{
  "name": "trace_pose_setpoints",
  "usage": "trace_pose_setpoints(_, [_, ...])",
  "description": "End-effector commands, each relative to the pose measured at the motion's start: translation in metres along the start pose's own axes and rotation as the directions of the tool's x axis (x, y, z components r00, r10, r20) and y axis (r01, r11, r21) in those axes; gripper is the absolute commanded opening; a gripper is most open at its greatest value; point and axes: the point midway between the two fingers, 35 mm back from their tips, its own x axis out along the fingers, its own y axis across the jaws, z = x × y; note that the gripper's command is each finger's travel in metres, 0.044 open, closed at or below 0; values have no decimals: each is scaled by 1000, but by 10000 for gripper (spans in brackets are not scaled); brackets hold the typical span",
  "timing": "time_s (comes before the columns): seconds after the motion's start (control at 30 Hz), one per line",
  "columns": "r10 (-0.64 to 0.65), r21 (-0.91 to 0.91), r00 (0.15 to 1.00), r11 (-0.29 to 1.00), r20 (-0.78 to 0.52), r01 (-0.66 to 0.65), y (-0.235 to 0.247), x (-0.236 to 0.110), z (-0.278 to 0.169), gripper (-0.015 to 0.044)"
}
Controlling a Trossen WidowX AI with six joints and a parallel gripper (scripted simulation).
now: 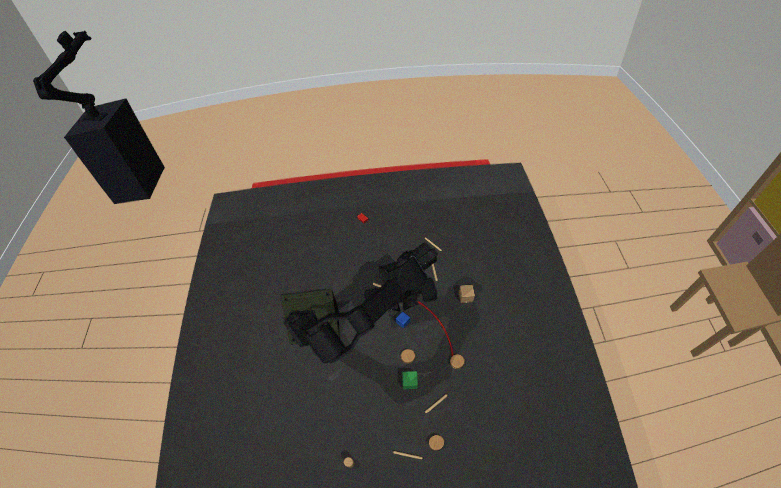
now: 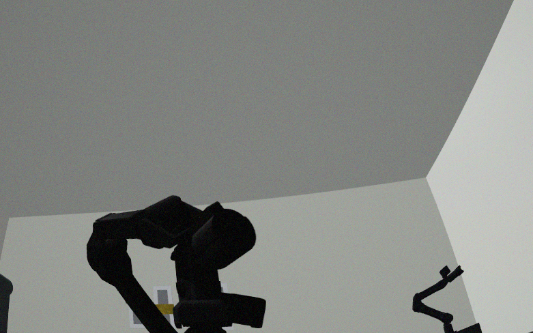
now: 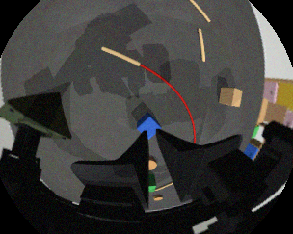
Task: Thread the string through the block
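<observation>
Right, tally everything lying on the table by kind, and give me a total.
Thin wooden sticks: 5
Round wooden discs: 4
Small coloured blocks (red, blue, green): 3
Wooden block: 1
Red string: 1
Total: 14
</observation>
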Motion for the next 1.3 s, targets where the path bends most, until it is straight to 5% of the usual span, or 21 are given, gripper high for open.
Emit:
trace_pose_setpoints(0.0, [3, -302, 1000, 953, 6, -1, -1, 0, 35, 131])
trace_pose_setpoints(0.17, [5, -777, 1000, 630, 2, -2, 5, 1, 94, 263])
trace_pose_setpoints(0.43, [6, -822, 1000, 570, 0, -3, 7, 2, 101, 440])
trace_pose_setpoints(0.83, [6, -822, 1000, 570, 0, -3, 7, 2, 101, 125])
trace_pose_setpoints(1.27, [5, -822, 1000, 570, 0, -3, 6, 7, 101, 122])
